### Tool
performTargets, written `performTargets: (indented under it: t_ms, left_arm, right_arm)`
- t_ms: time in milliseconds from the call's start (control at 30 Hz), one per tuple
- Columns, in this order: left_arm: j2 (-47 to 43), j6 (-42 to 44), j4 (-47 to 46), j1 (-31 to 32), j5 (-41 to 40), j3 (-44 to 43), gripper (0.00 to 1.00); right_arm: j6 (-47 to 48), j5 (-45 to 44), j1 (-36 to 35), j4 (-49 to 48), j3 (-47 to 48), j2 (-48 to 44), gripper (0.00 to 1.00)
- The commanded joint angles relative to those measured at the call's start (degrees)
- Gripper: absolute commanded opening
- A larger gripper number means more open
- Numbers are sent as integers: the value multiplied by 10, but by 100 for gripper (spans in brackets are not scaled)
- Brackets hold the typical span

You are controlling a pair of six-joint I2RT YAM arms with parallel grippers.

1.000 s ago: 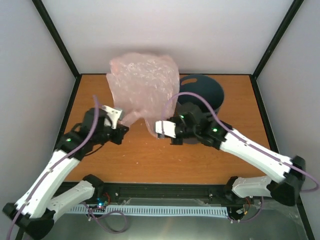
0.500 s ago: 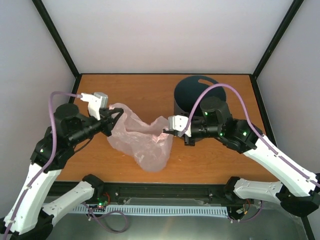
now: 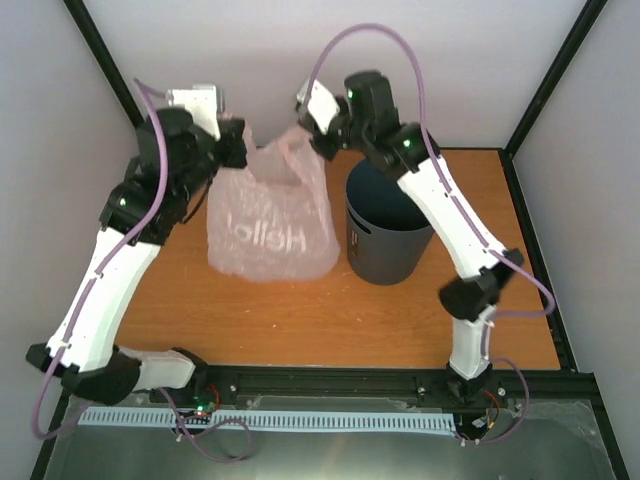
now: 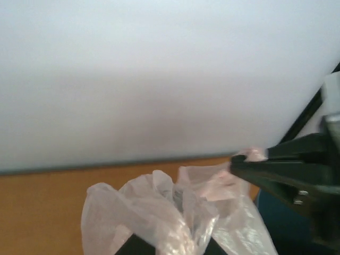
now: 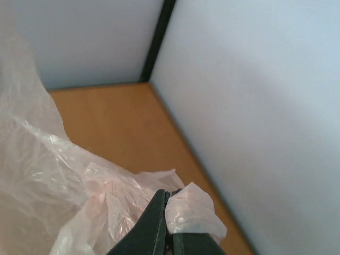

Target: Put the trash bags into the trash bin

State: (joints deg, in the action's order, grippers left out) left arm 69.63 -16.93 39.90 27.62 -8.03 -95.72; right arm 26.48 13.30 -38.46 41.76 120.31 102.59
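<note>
Compared with half a second ago, both arms are raised and drawn toward the rear wall. The trash bag [image 3: 270, 225], previously slumped low on the counter [image 3: 300, 320], now hangs upright between them, just beside the trash bin [image 3: 385, 240] on its left and outside it.

The left fingers [image 3: 240, 150] and right fingers [image 3: 318, 148] are each clamped on an upper corner of the bag.

The top view alone shows the printed lettering and the bin's open mouth. The right wrist view shows the right fingers [image 5: 166, 226] pinched narrow on a fold of film. The left wrist view shows bunched film at its own fingers [image 4: 170, 247].
</note>
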Motion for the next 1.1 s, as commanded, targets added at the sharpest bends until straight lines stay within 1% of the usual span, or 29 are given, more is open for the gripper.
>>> performTargets:
  t_ms: [0, 33, 67, 100, 133, 167, 200, 233, 267, 300, 333, 400, 433, 467, 500, 567, 633, 667, 733, 800, 900, 1067]
  left_arm:
    - [20, 41, -86, -4, 24, -188, 1]
    - [1, 32, -121, -4, 70, -199, 1]
    - [-19, 25, -169, -4, 131, -188, 1]
    - [-40, 20, -214, -4, 176, -171, 1]
    - [-57, 17, -250, -4, 211, -156, 1]
    - [-68, 13, -266, -4, 232, -148, 1]
    - [-75, 12, -263, -4, 246, -145, 1]
    - [-80, 16, -242, -3, 251, -138, 1]
    - [-85, 23, -212, -4, 243, -123, 1]
    - [-92, 32, -176, -3, 217, -93, 1]
    - [-103, 39, -132, -4, 178, -41, 1]
    - [-134, 48, -102, -4, 72, 112, 1]
    - [-144, 54, -90, -4, 44, 179, 1]
    - [-151, 55, -76, -4, 44, 234, 1]
    - [-157, 53, -61, -4, 68, 270, 1]
    - [-179, 52, -45, -4, 150, 305, 1]
    - [-212, 49, -39, -4, 201, 310, 1]
    - [-231, 46, -38, -4, 205, 302, 1]
    - [-249, 43, -35, -4, 204, 278, 1]
    - [-256, 41, -35, -4, 205, 254, 1]
    - [-259, 39, -47, -4, 206, 239, 1]
    - [-260, 29, -84, -4, 218, 242, 1]
  right_arm:
    - [-13, -10, 18, 124, 402, 109, 3]
    - [-15, 0, 18, 121, 450, 101, 3]
    - [-16, 18, 18, 99, 446, 72, 3]
    - [-17, 40, 18, 67, 395, 20, 3]
    - [-17, 71, 17, 0, 311, -45, 3]
    - [-12, 91, 17, -63, 200, -113, 3]
    - [-4, 105, 14, -109, 107, -174, 3]
    - [8, 114, 12, -94, 77, -194, 3]
    - [13, 117, 11, -66, 72, -195, 3]
    - [21, 113, 11, -53, 44, -198, 3]
    - [24, 101, 11, -71, -47, -208, 3]
    - [23, 42, 10, -157, -220, -231, 3]
    - [35, 19, 8, -162, -269, -222, 3]
    - [46, 12, 5, -134, -287, -202, 3]
    - [50, 27, 5, -85, -288, -174, 3]
    - [57, 109, 5, -3, -298, -162, 3]
    - [53, 192, 5, 6, -341, -200, 3]
    - [52, 231, 4, -6, -364, -227, 3]
    - [42, 271, 4, -34, -391, -279, 3]
    - [25, 287, 3, -43, -390, -311, 3]
    - [16, 311, 3, -11, -347, -313, 3]
    - [7, 292, 3, -9, -325, -310, 3]
